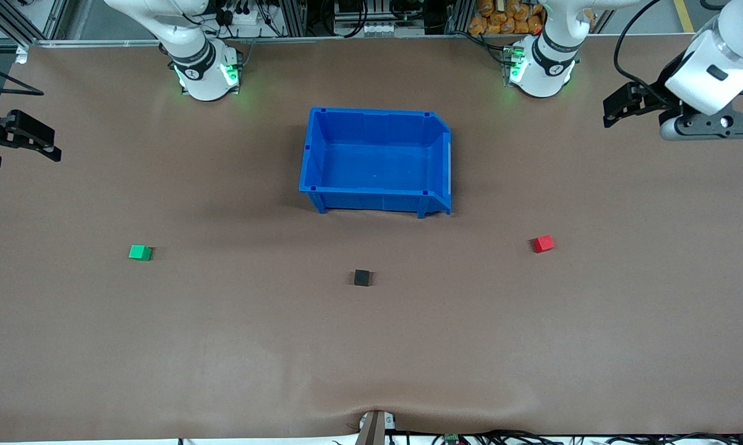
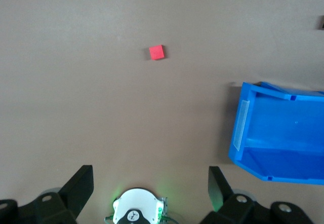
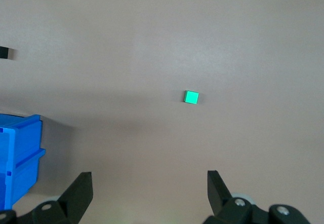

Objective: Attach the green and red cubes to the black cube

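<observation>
Nothing grasped yet: my left end effector [image 2: 150,186] and right end effector [image 3: 150,191] hang wide open, empty; next, fetch red cube [image 1: 543,243] at 3 o'clock and green cube [image 1: 140,252] at 9 o'clock of black cube [image 1: 362,277].

Table [image 1: 223,346] was plain brown, no pattern. Green cube [image 1: 140,252] was bright green, solid. Red cube [image 1: 543,243] was bright red, solid. Black cube [image 1: 362,277] was matte black. Bin [image 1: 313,161] was solid blue all over, with a pale strip on 1 end wall. Both arms were white; left gripper [image 1: 619,108] and right gripper [image 1: 22,145] were black. Green lights glowed at the 2 arm bases.
</observation>
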### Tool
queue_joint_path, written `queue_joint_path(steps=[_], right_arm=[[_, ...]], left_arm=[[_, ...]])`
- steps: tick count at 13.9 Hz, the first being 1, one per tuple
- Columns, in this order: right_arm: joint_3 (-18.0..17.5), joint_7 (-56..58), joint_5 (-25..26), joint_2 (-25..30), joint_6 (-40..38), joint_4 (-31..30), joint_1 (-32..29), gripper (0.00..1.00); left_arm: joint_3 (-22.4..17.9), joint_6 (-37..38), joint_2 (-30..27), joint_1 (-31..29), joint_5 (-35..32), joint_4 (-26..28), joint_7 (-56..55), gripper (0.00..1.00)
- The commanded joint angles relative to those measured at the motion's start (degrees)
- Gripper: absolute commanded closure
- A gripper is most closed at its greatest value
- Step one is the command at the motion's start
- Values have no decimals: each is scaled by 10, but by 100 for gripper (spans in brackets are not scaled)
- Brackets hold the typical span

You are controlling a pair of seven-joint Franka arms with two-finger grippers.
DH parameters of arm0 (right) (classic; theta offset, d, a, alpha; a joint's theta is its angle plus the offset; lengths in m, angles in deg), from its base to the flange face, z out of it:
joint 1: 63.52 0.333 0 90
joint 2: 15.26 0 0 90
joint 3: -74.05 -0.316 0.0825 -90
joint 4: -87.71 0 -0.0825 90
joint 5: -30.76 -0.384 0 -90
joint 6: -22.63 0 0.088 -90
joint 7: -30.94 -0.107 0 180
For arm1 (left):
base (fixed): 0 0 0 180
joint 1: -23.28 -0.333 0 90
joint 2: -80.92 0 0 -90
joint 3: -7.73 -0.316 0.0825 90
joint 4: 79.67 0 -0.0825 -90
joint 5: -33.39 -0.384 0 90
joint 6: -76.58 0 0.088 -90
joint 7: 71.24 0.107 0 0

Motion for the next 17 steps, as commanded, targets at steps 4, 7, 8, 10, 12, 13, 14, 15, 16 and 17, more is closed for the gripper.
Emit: queue_joint_path(steps=[4, 7, 8, 10, 12, 13, 14, 15, 16, 17], right_arm=[[-6, 8, -7, -12, -2, 6, -15, 0], [-6, 10, 1, -52, -1, 7, -21, 0], [-6, 10, 2, -54, 0, 8, -22, 0], [-5, 10, 6, -64, 27, 7, -26, 0], [-5, 10, 23, -89, 53, 6, -32, 0], [-6, 12, 42, -112, 66, 6, -33, 0], [-6, 12, 49, -134, 79, 6, -41, 0], [-7, 11, 42, -144, 80, 5, -62, 0], [-7, 5, 31, -151, 80, 6, -67, 0], [-5, -5, 31, -171, 80, 5, -67, 0]], left_arm=[[4, -58, -1, -16, -22, 55, 0, 0], [4, -99, -3, -19, -22, 92, -1, 0], [4, -121, -5, -20, -22, 113, -1, 0], [6, -151, -4, -40, -22, 136, 0, 0], [6, -184, 0, -43, -21, 163, 4, 0], [6, -210, 0, -49, -22, 179, 9, 0], [5, -228, 0, -51, -21, 198, 9, 0], [5, -244, 1, -51, -21, 213, 9, 0], [5, -261, 4, -51, -21, 228, 9, 0], [5, -278, 12, -51, -20, 240, 9, 0]])
